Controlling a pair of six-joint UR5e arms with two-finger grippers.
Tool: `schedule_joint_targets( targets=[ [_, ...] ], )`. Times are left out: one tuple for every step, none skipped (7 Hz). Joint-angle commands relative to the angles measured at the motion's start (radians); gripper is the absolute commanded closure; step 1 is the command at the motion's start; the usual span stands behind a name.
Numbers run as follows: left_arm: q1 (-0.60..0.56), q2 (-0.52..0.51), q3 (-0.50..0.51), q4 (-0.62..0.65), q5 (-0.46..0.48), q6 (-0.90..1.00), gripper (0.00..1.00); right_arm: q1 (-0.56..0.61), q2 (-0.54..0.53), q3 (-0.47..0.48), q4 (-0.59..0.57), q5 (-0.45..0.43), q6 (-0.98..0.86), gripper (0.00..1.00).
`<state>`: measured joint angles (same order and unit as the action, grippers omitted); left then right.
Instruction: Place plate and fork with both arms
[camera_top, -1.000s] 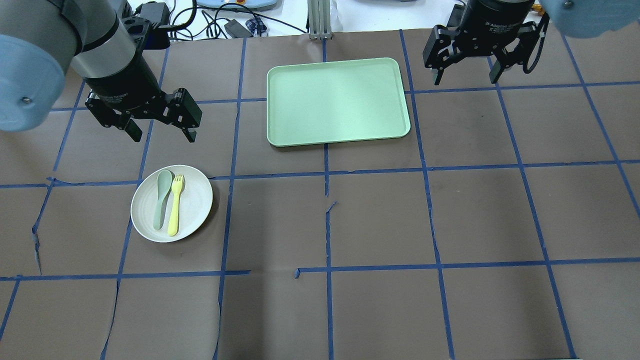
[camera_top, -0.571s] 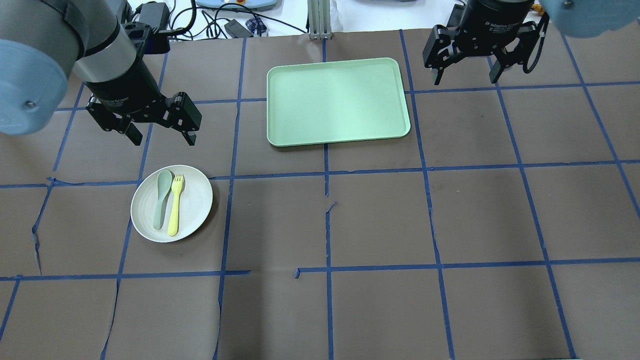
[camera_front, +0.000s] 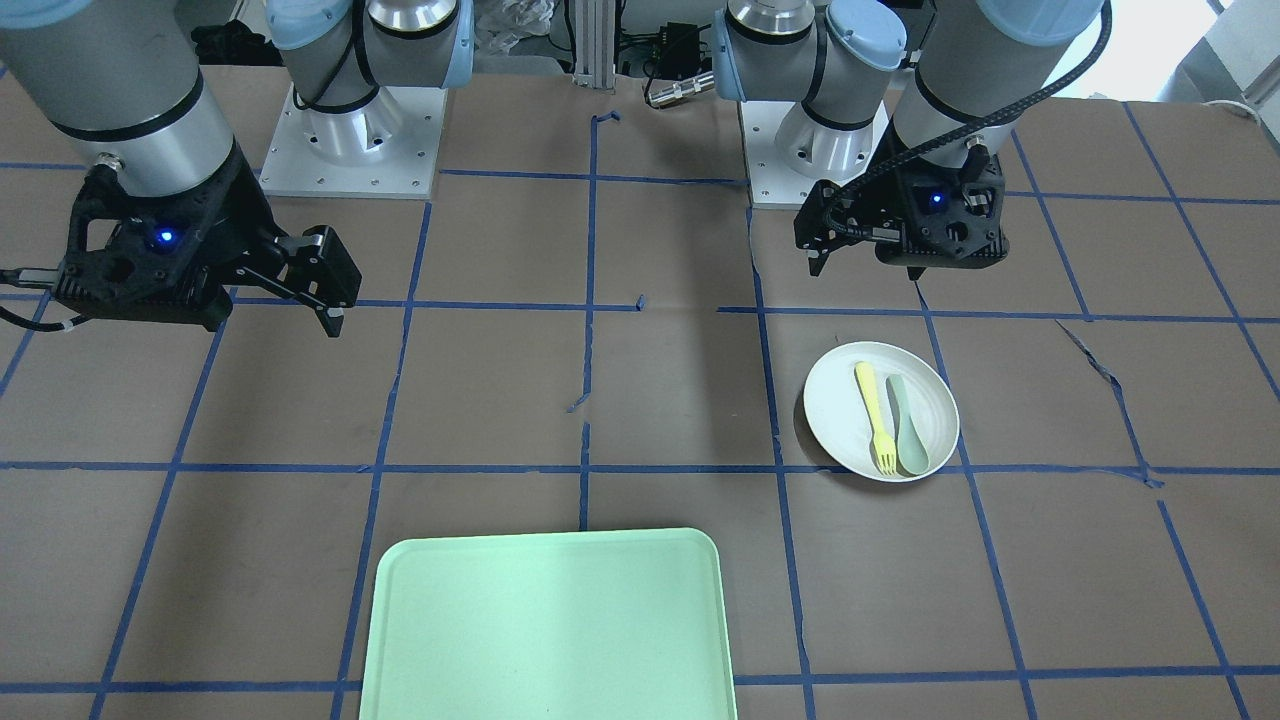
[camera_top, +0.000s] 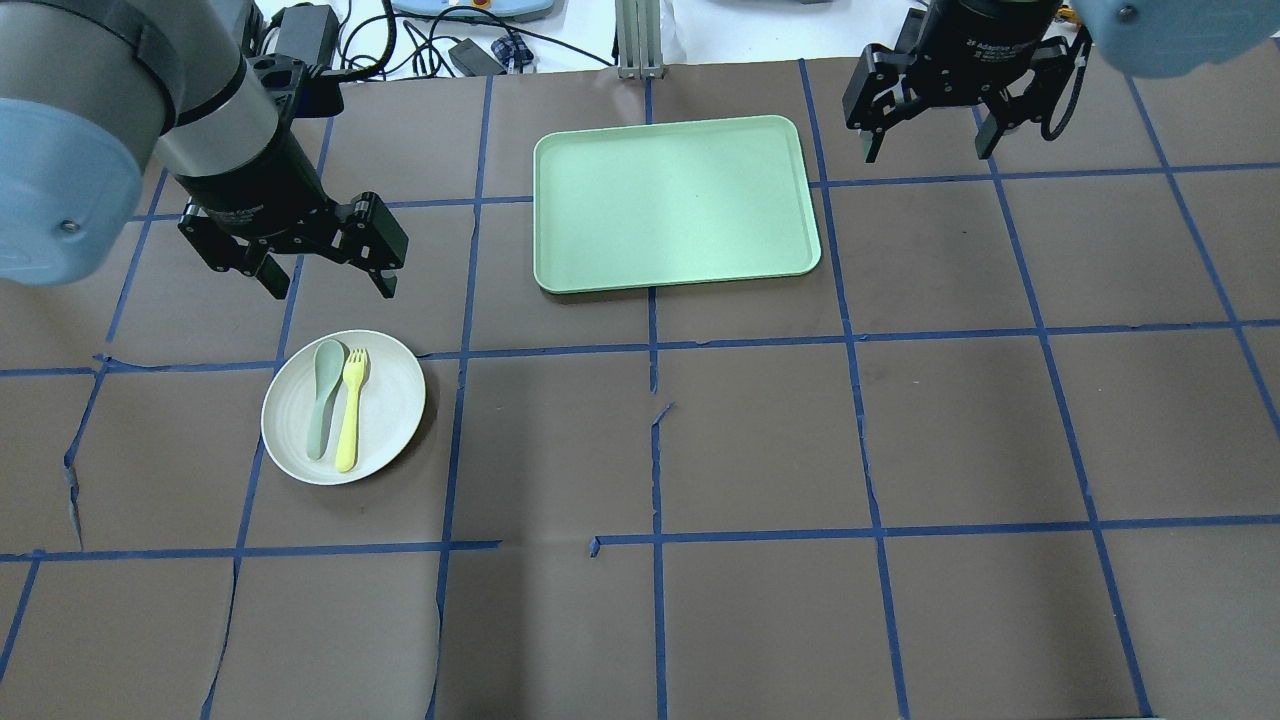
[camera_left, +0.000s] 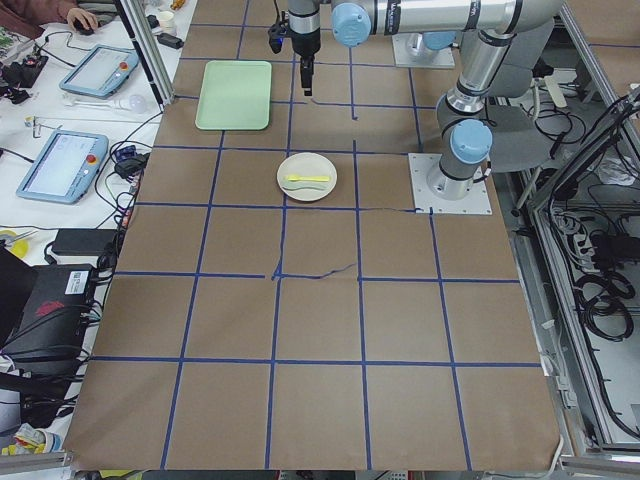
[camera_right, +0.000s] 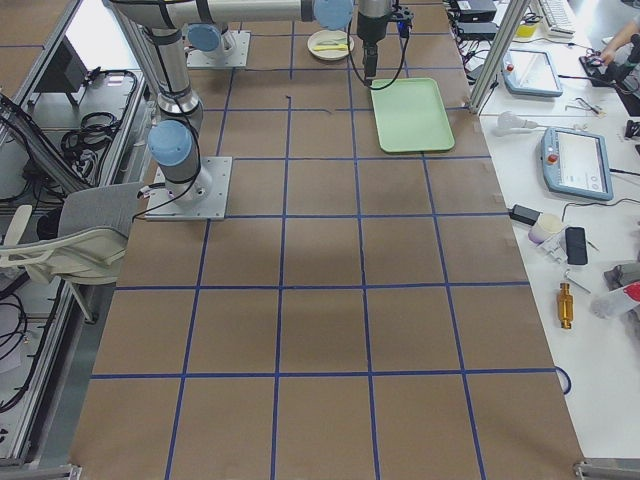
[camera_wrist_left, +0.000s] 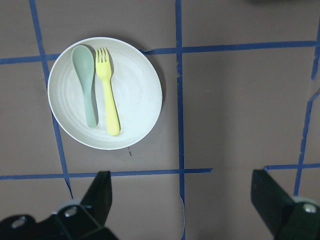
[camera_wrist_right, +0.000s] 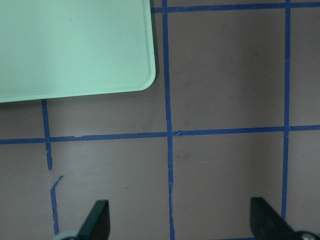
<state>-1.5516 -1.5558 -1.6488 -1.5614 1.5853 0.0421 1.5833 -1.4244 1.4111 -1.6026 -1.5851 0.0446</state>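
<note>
So, the plate (camera_top: 392, 398) is parked flat on the counter (camera_top: 760, 430), over on the robot's left half, right by a crossing of the blue tape lines. The fork (camera_top: 349, 415) is laid across the middle of it, tines pointed toward the far side of the counter and handle end toward the robot. A grey-green spoon (camera_top: 322, 400) is lined up just beside the fork, on its left as seen from overhead, bowl at the same end as the tines. The two are close together; whether they actually touch can't be made out.

The left hand (camera_top: 330, 288) is held up in the air near the plate, fingers spread wide apart, nothing gripped. In its wrist view the plate is seen whole in the upper left, with both fingertips well clear of it. How far off-centre it is from the plate can't really be called, since the overhead and front views put it on opposite sides.

The right hand (camera_top: 926, 152) is held up off the counter too, fingers spread wide and nothing between them. It's placed past the right edge of the mint-green tray (camera_top: 675, 205), and only one rounded tray corner is caught in its wrist view.

The tray itself is set flat at the far middle of the counter, well apart from the plate, with nothing seen on it.
</note>
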Motion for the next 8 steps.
schedule_joint_targets(
  targets=[
    [0.007,-0.012,0.007,0.003,0.013,0.007,0.00,0.001,0.007,0.000,-0.017,0.002,0.000,0.00],
    [0.002,-0.004,0.006,0.004,0.010,0.001,0.00,0.001,0.007,0.002,-0.019,0.002,0.000,0.00],
    [0.002,0.002,0.001,0.004,0.005,0.001,0.00,0.001,0.007,0.002,-0.022,0.001,0.001,0.00],
    [0.027,-0.016,0.007,0.006,0.013,0.016,0.00,0.001,0.007,0.006,-0.022,0.001,0.003,0.00],
    [0.054,-0.017,0.017,0.006,-0.002,0.015,0.00,0.001,0.005,0.008,-0.022,0.001,0.003,0.00],
    [0.057,-0.007,0.015,0.006,0.010,0.015,0.00,0.001,0.005,0.008,-0.022,0.001,0.003,0.00],
    [0.058,-0.007,0.014,0.006,-0.002,0.007,0.00,0.001,0.005,0.008,-0.023,0.001,0.003,0.00],
    [0.059,0.000,0.017,0.006,0.002,0.002,0.00,0.001,0.005,0.008,-0.022,0.001,0.003,0.00]
  ],
)
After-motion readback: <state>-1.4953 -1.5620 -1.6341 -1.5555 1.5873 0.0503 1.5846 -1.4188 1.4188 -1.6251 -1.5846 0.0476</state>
